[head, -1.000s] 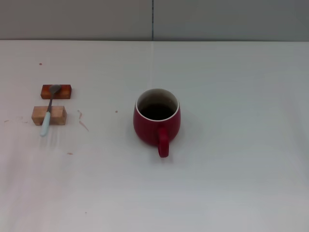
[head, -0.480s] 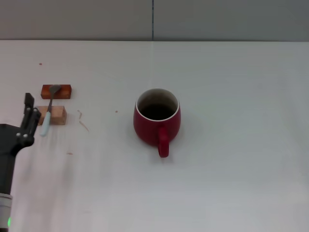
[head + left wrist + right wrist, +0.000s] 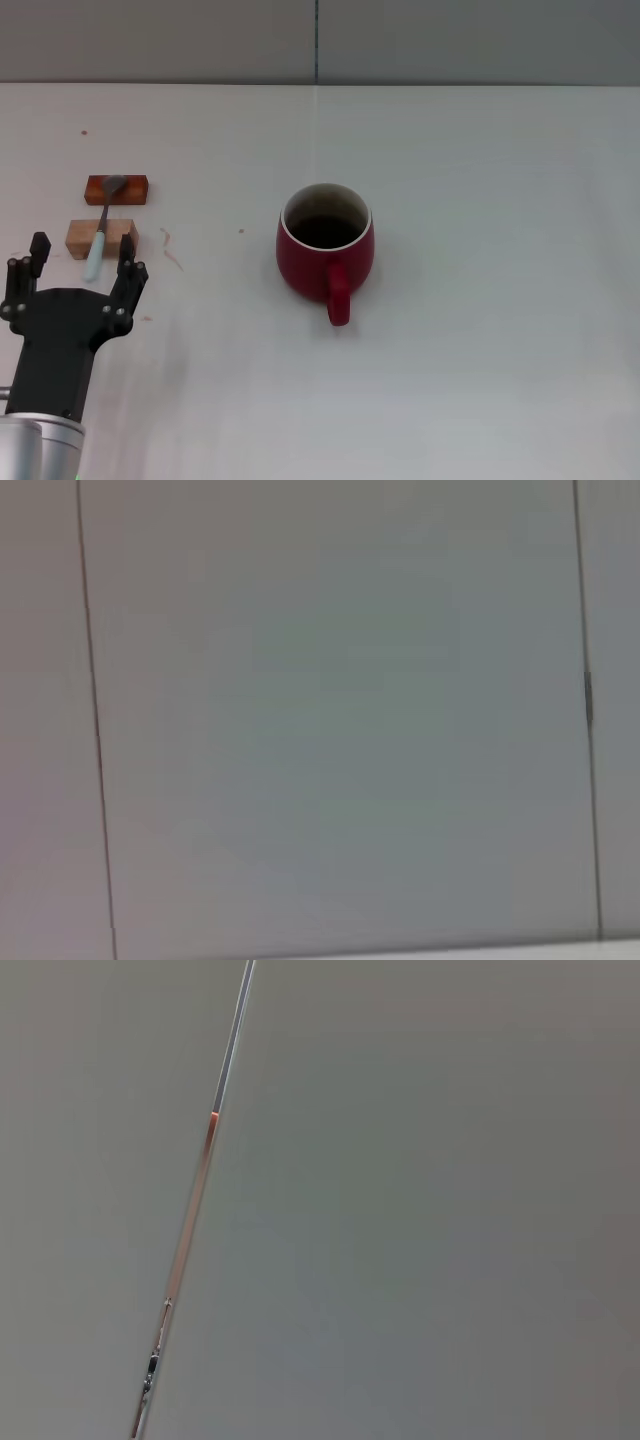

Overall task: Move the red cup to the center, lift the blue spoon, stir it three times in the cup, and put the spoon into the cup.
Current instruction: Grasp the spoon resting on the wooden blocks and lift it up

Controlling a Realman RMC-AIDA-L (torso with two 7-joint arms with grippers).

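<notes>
The red cup (image 3: 325,247) stands upright near the middle of the white table, its handle toward me. The blue spoon (image 3: 100,232) lies at the left across two small wooden blocks, its grey bowl on the far reddish block (image 3: 116,189) and its pale blue handle over the near tan block (image 3: 100,238). My left gripper (image 3: 82,262) is open, just in front of the spoon's handle end, fingers pointing away from me. The right gripper is out of view. Both wrist views show only plain grey wall panels.
The white table (image 3: 480,300) runs back to a grey wall. A few small brown marks (image 3: 172,255) lie on the table near the blocks.
My left arm has come into the head view from the lower left and moved right, ending in front of the spoon. The cup and spoon have not moved.
</notes>
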